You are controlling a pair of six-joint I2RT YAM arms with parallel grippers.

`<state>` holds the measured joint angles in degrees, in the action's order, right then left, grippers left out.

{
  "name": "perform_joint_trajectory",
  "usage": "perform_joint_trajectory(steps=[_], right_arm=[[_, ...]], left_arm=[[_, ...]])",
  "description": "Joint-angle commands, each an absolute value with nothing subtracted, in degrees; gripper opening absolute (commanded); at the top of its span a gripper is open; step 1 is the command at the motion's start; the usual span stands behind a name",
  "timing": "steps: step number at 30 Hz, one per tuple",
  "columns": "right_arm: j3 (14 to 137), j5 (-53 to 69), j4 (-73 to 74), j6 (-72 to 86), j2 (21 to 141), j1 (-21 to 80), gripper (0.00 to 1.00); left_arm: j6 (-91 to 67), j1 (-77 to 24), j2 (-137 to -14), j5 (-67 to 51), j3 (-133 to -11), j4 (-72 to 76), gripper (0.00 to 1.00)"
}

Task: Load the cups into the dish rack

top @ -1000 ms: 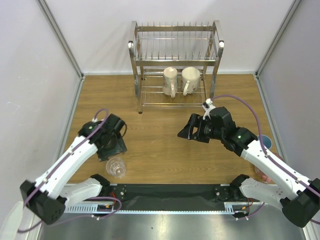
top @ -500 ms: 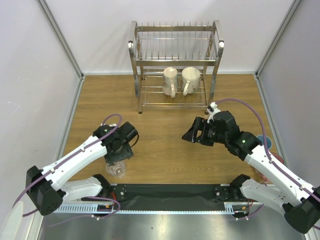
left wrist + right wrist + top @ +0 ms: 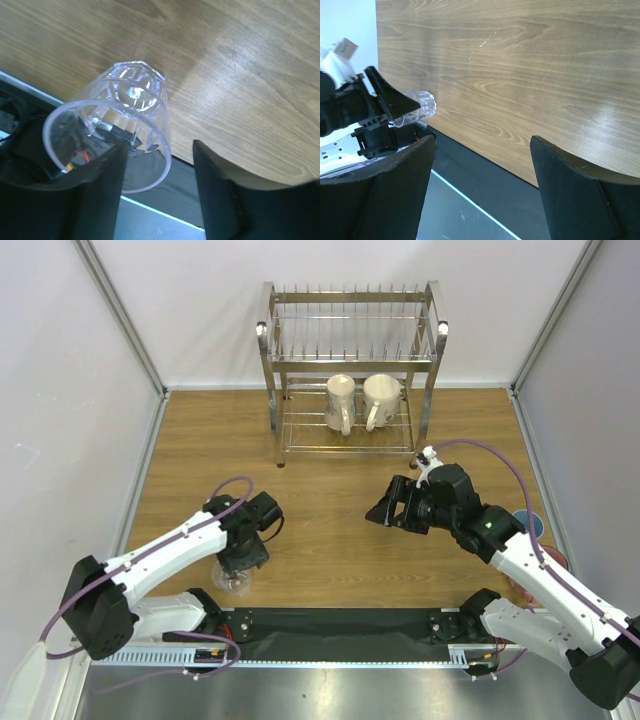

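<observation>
The clear glass tumbler [image 3: 132,115] stands upright at the near edge of the desk [image 3: 240,75], mouth up. Round and slick, it could tip or squirt off that edge if the jaws close off-centre. They stand open, holding nothing, the glass only partly between them. The left arm reaches low, wrist pitched down. The right gripper [image 3: 383,508] hovers mid-desk, spread wide and empty, well short of the dish rack [image 3: 350,360].

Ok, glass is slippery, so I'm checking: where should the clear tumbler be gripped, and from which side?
Probably its wall at the rim, from above. The clear tumbler seems to stand upright, mouth up, so one finger can go inside and one outside. The open left gripper hovers over it.
</observation>
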<state>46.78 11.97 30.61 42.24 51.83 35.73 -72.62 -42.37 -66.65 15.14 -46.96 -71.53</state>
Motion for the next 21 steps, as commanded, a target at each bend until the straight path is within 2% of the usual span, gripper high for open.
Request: perform_joint_trajectory(steps=[1, 5, 10, 16, 21], right_arm=[[46.93, 10.9, 30.59, 42.8, 50.71, 35.25, 0.83], [46.93, 10.9, 31.29, 42.8, 50.54, 35.16, 0.83], [47.28, 11.77, 31.99, 42.28, 50.54, 34.98, 0.83], [46.93, 14.23, 31.47, 42.89, 50.1, 34.19, 0.84], [46.84, 15.99, 29.36, 44.12, 48.69, 33.66, 0.84]], left_arm=[[-72.78, -42.54, -68.46, 13.54, -45.97, -68.12, 0.56], [-71.99, -41.84, -67.77, 14.68, -45.88, -68.12, 0.41], [-70.14, -39.38, -65.13, 14.94, -47.89, -68.99, 0.0], [-65.49, -38.58, -59.86, 13.89, -56.85, -67.51, 0.0], [-59.87, -38.58, -55.21, 6.45, -62.75, -58.39, 0.0]])
